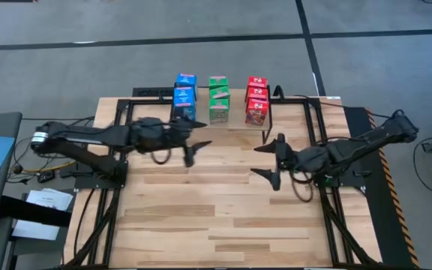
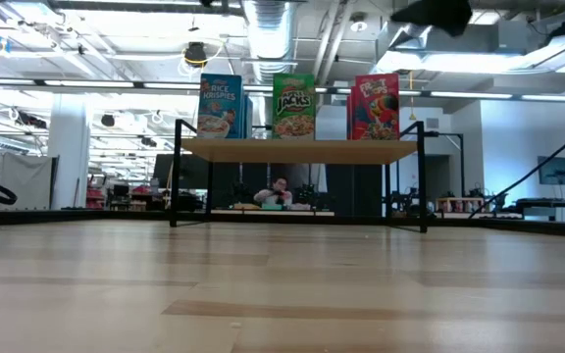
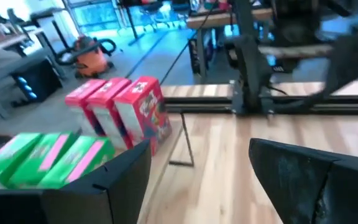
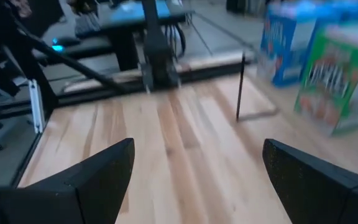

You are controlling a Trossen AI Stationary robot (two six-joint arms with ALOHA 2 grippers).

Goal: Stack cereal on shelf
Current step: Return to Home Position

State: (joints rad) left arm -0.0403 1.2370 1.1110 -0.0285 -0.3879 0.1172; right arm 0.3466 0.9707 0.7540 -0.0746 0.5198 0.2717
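Note:
The shelf (image 2: 302, 150) stands on thin black legs at the table's far middle. On it the cereal stands upright in three rows: blue boxes (image 1: 185, 94), green boxes (image 1: 218, 97) and red boxes (image 1: 256, 100). My left gripper (image 1: 199, 141) hangs open above the table, just near of the blue and green rows, with nothing between its fingers (image 3: 104, 186). My right gripper (image 1: 263, 160) is open too, above the table right of the middle and near of the red row. The left wrist view shows the red (image 3: 120, 112) and green boxes (image 3: 42, 158). The right wrist view shows a blue (image 4: 284, 43) and a green box (image 4: 331, 74).
Black frame rails (image 1: 317, 135) run along the table's left, right and far sides. The wooden tabletop (image 1: 216, 217) stretches toward the near edge below both arms. A shelf leg (image 3: 182, 140) stands close ahead of my left gripper. A person (image 2: 278, 191) sits in the room behind the shelf.

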